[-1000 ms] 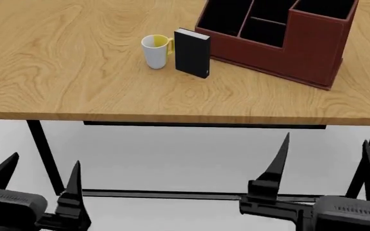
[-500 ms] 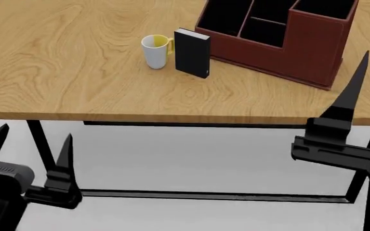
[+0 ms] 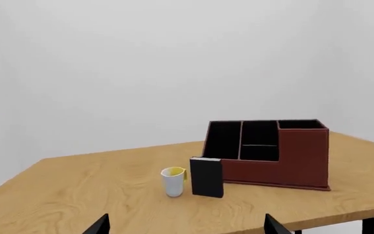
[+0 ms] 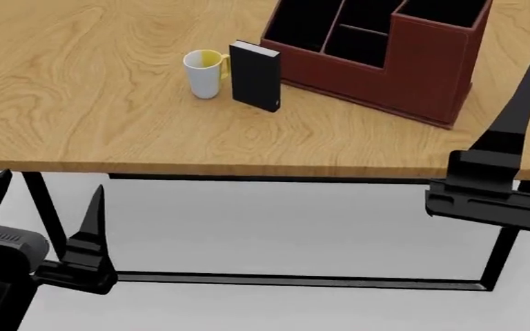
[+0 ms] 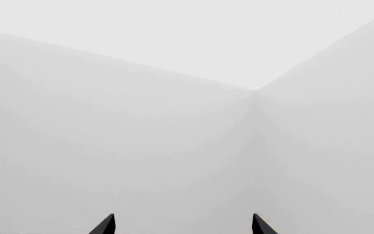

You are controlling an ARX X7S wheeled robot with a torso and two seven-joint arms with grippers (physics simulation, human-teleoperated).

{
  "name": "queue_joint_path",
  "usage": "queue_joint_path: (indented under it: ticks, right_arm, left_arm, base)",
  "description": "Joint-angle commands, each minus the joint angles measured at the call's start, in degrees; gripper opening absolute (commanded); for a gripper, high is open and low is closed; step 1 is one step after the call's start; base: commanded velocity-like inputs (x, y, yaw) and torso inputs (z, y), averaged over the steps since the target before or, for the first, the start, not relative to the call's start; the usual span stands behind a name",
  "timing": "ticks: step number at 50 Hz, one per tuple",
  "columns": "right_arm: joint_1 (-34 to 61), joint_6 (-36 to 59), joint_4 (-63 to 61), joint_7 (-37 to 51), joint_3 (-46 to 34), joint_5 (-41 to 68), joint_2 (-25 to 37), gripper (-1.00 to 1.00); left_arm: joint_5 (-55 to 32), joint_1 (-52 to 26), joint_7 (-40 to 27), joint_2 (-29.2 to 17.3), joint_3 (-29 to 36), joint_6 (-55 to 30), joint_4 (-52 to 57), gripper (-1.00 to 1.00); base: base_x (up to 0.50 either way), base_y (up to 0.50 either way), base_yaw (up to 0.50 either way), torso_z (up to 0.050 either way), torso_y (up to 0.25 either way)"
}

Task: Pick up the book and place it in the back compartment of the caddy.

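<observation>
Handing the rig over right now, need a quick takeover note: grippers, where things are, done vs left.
Left gripper: open, empty, low in front of the table edge.
Right gripper: open, empty, raised at the table's right edge; its camera sees only wall.
Book: upright on the table, between the mug and the caddy, untouched.
Back compartment: empty.
Done: nothing.
Left: grasp the book, lift it, place it in that cell.

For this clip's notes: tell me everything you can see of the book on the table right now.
The book is a small, thick black hardcover with a matte cover. It stands upright on the wooden table, with a tiny white mark low on its near edge. The white-and-yellow mug stands close on one side, the reddish-brown caddy on the other; whether either touches it cannot be told. Neither gripper is near it.
</observation>
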Motion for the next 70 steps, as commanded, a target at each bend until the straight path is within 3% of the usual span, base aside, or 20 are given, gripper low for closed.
queue_joint_path:
  ticks: [1, 17, 35, 70]
  right_arm:
    - [0.1, 0.1, -0.1, 1.1, -0.4, 1.6, 1.1, 1.0]
    - [0.0, -0.7, 0.3, 2.7, -1.7, 2.8, 2.1, 1.0]
    - [0.6, 0.3, -0.4, 5.5, -1.2, 5.8, 3.3, 1.0]
    - [0.5, -0.2, 0.1, 7.6, -3.2, 7.1, 5.4, 1.0]
  left_arm:
    - [-0.3, 0.1, -0.3, -0.2, 0.3, 0.1, 0.2, 1.0]
    - [-0.7, 0.3, -0.5, -0.4, 0.3, 0.8, -0.2, 1.0]
    - [-1.3, 0.5, -0.6, -0.7, 0.5, 1.1, 0.0, 1.0]
    - [-1.9, 0.4, -1.4, -1.2, 0.7, 1.8, -0.5, 1.0]
  base:
    - [0.0, -0.29, 0.0, 0.0, 0.0]
    - [0.0, -0.29, 0.0, 0.0, 0.0]
    - [0.0, 0.0, 0.0, 0.0, 0.0]
    - [0.3, -0.07, 0.0, 0.0, 0.0]
